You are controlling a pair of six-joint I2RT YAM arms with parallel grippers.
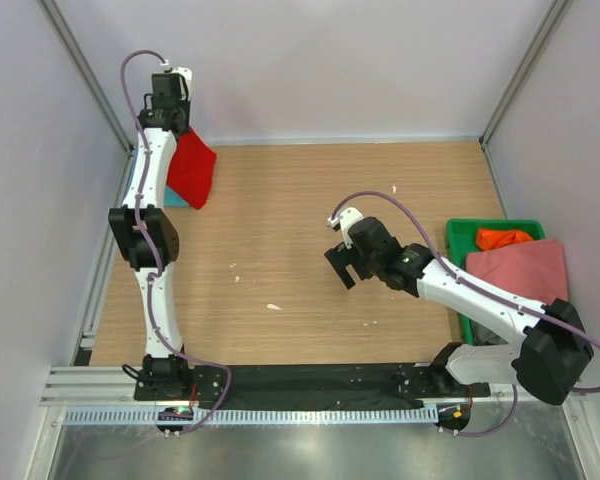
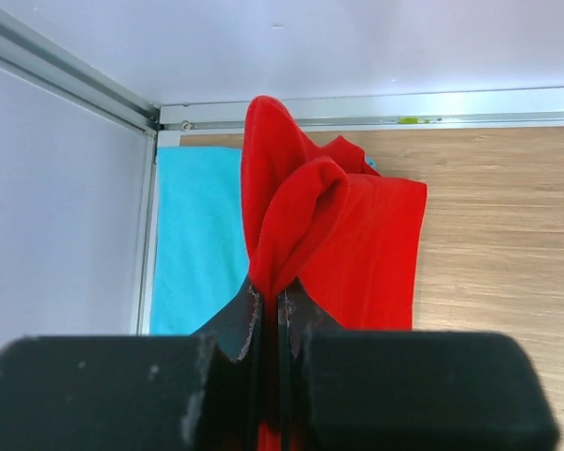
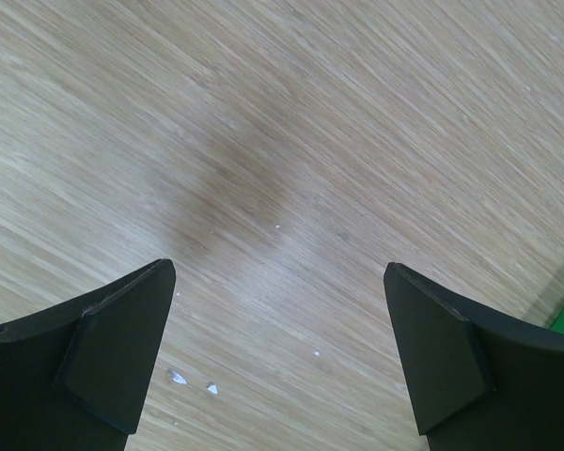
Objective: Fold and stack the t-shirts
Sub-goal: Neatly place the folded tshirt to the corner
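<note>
Left end effector [image 2: 268, 315] is pinching bunched red t-shirt [image 2: 367, 244], upper left; cloth may be slipping out, landing crooked on turquoise t-shirt [image 2: 193, 235]. Right end effector [image 3: 277, 268] idling wide, empty.

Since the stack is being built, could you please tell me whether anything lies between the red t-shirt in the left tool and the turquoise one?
Nothing visible does. The bright red cloth t-shirt, pinched in the shut left tool, hangs right over the flat turquoise cloth t-shirt in the far left corner.
</note>
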